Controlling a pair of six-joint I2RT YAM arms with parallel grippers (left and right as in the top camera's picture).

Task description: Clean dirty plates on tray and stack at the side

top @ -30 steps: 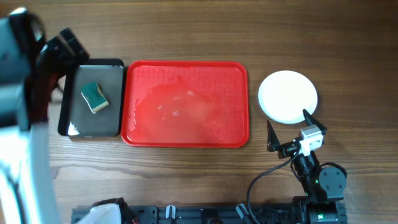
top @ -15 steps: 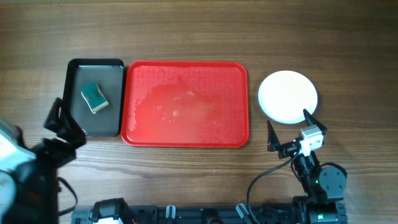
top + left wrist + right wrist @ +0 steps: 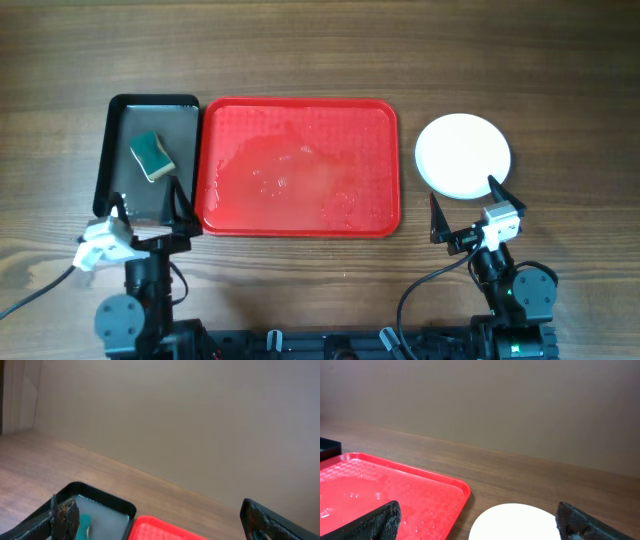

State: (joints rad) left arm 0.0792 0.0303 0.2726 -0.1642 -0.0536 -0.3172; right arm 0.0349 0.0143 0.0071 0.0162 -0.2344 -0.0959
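Overhead. Wooden surface (image 3: 300,50), two arms along the near edge.

Red tray (image 3: 300,166) sits mid-surface, long side across the view. A wet film and droplets glisten on its floor.

White plate (image 3: 463,154) lies on the surface to the right of the red tray, near it but apart. Only this one disc shows from above; I cannot tell whether other plates lie beneath it.

Black tray (image 3: 150,205) stands just left of the red tray, their rims almost meeting. A teal sponge (image 3: 152,156) with a pale side lies askew in its far half.

Left tool (image 3: 146,206) is released, with its fingers spread wide. It hangs at the near end of the black tray, one fingertip by the tray's left rim and the other over the tray's floor by the sponge's near corner. Nothing sits between the fingers. The left wrist view agrees: the black tray's corner, a sliver of sponge and the red tray's rim lie low in the frame, with a finger at each bottom corner.

Right tool (image 3: 466,203) is also released and spread. Its outer fingertip overlaps the white plate's near rim from above, but I cannot tell whether it makes contact. In the right wrist view the plate lies ahead between the two fingers, with the red tray to its left.
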